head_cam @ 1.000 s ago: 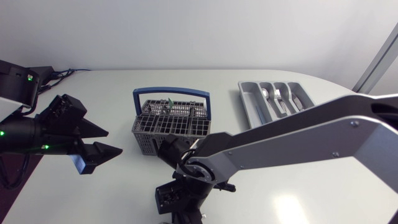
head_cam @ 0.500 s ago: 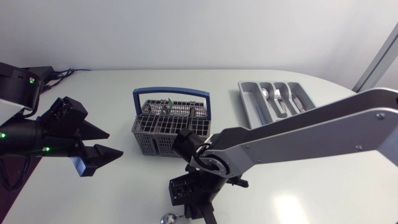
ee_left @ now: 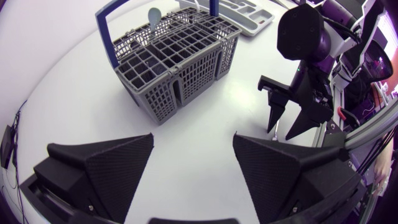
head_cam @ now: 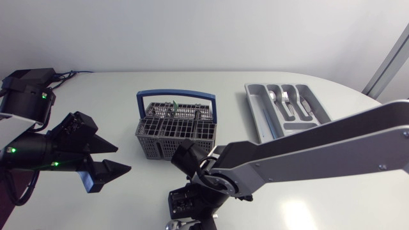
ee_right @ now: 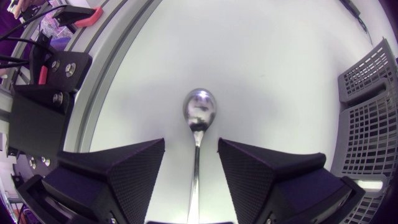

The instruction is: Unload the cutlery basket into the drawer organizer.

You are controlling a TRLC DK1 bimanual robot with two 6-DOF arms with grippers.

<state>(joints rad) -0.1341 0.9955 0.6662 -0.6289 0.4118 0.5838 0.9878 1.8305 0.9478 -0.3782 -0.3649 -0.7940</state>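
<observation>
White desk (head_cam: pixel 108 102) is spreading bare beneath my right hand (ee_right: pixel 191 143), which is hanging near the desk's near edge, in front of the basket (head_cam: pixel 176 124), its two fingers spread apart and pointing down. A spoon (ee_right: pixel 199 112) is lying flat between them, bowl ahead of the fingertips and handle running back toward the wrist. As far as I am seeing, neither finger is touching it.

I am judging the step in hand to be picking this spoon up. To do it well, I am wanting the handle centred in the gap and the fingertips lowered until they are almost brushing the desk. Then I am closing on the narrow neck just behind the bowl, so the spoon is not pivoting or slipping. The desk's edge is close, so a careless nudge could be sending it off.

After the lift, the trip is going far and right to the organizer (head_cam: pixel 262 121), where some cutlery is already lying. My left hand (head_cam: pixel 123 158) is hovering spread, left of the basket and well apart.
</observation>
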